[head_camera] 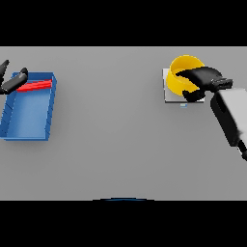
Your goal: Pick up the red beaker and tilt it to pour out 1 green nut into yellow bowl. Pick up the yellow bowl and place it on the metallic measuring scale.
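The yellow bowl (182,72) sits over the metallic measuring scale (171,92) at the back right. My right hand (205,78) reaches in from the right, with fingers and thumb curled round the bowl's near rim. Whether the bowl rests on the scale or hangs just above it I cannot tell. The red beaker (35,85) lies on its side at the far end of a blue tray (26,132) at the left. My left hand (12,81) is at the left edge beside the beaker's end, fingers straight and holding nothing. No green nut is visible.
The blue tray has raised walls and takes up the left side of the grey table (116,135). My right forearm (230,118) slants across the right edge.
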